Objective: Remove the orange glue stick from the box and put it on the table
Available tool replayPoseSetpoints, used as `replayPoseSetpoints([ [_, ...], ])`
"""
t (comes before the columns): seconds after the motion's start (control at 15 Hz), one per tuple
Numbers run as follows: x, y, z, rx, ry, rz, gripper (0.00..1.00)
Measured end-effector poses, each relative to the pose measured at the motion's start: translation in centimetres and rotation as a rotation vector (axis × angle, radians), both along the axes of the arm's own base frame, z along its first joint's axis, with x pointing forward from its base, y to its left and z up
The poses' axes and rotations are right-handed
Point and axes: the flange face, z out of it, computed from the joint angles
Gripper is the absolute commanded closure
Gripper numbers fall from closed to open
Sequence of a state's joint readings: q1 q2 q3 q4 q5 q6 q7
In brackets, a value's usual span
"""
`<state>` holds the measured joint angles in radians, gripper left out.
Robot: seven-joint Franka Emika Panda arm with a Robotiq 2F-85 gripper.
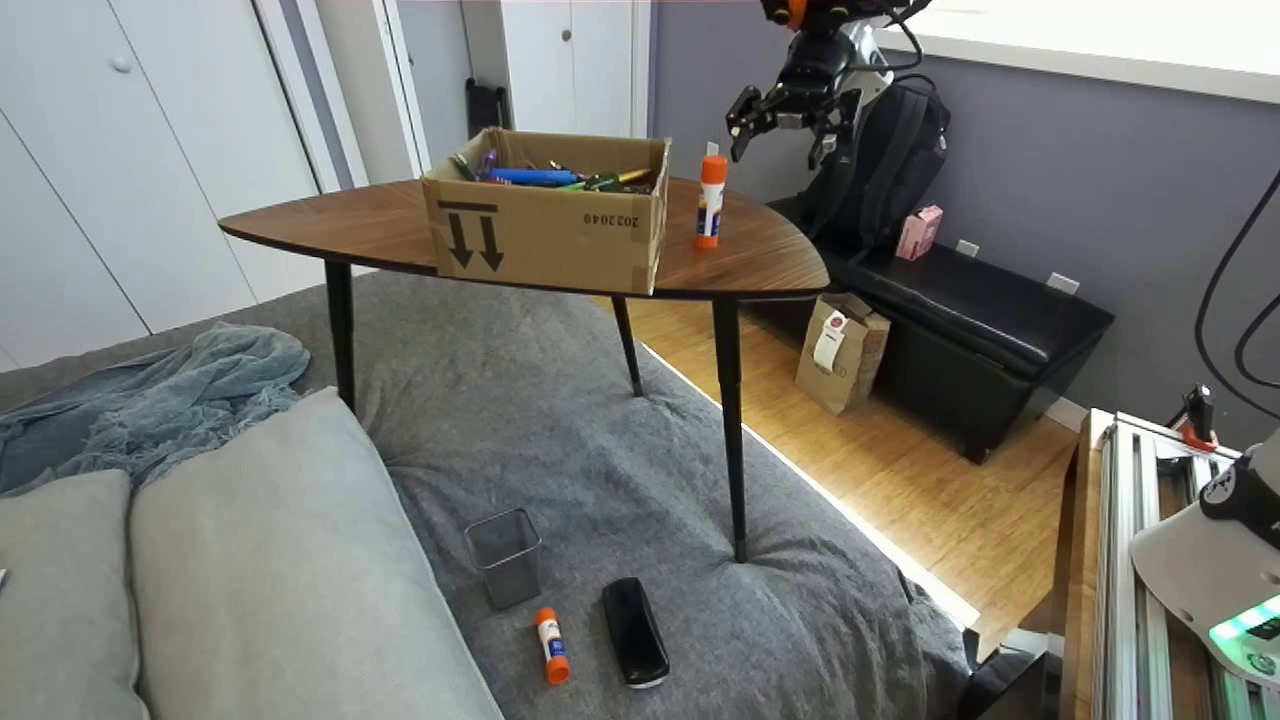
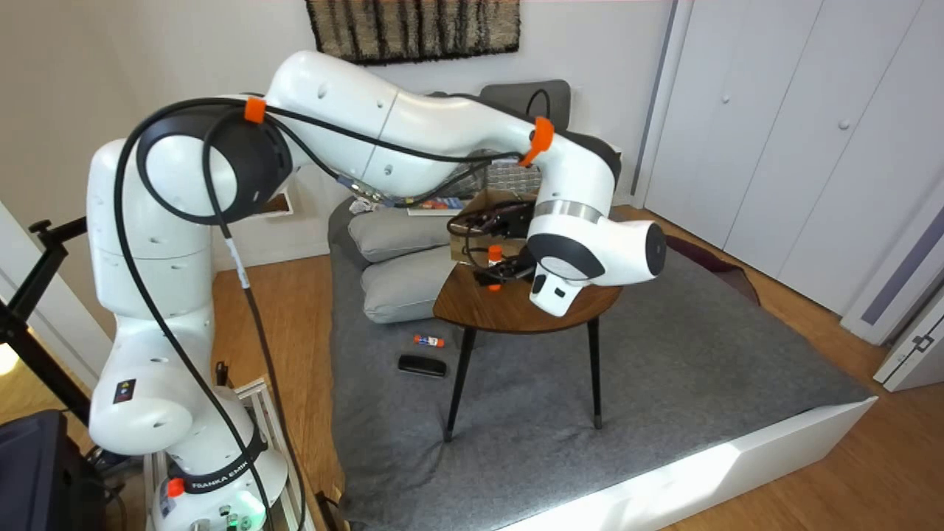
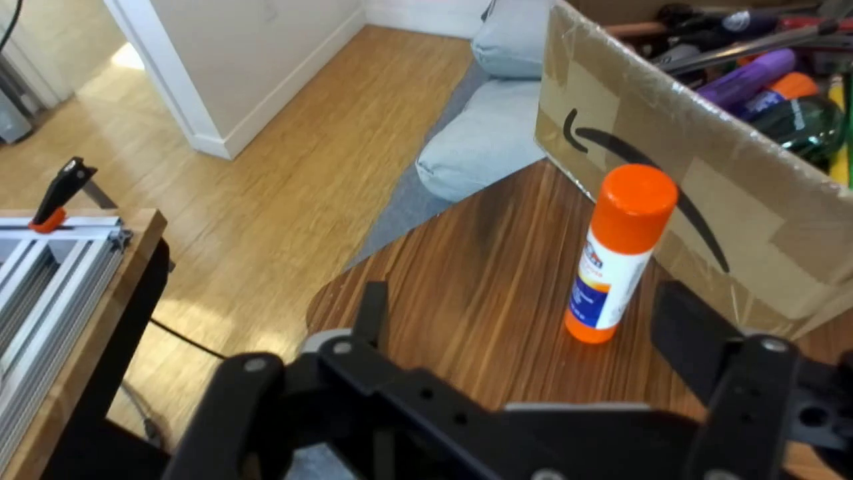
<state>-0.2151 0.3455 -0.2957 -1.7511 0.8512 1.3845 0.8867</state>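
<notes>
The orange glue stick (image 1: pixel 709 205) stands upright on the wooden table (image 1: pixel 340 220), outside the box (image 1: pixel 550 250) and beside it. In the wrist view the glue stick (image 3: pixel 610 267) has an orange cap, a white and blue label and an orange base. The box (image 3: pixel 753 207) is behind it there, holding pens and other small items. My gripper (image 1: pixel 780 148) is open and empty, raised above the table and apart from the glue stick. In the wrist view the glue stick shows between the spread fingers (image 3: pixel 522 310), nearer the right one. The arm partly hides the gripper in an exterior view (image 2: pixel 509 271).
A similar glue stick (image 1: pixel 552 648) lies on the grey bed, near a black case (image 1: pixel 635 632) and a mesh cup (image 1: pixel 504 557). Another orange-capped stick (image 3: pixel 793 87) shows inside the box. Grey pillows (image 1: pixel 290 560) lie on the bed. A black bench (image 1: pixel 960 300) stands along the wall.
</notes>
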Motion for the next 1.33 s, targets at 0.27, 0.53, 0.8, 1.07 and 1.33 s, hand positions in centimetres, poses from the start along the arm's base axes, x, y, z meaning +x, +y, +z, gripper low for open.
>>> replayPoseSetpoints([
  [0.27, -1.0, -0.3, 5.0, -0.195, 0.006, 0.041, 0.0],
  [0.53, -1.8, 3.3, 12.6, -0.379, -0.046, 0.14, 0.0],
  [0.8, -3.2, 10.7, 19.1, -0.559, -0.1, 0.287, 0.0],
  [1.07, -6.0, 16.5, 22.7, -0.737, -0.103, 0.457, 0.0],
  [1.33, -9.1, 18.9, 24.9, -0.841, -0.111, 0.534, 0.0],
])
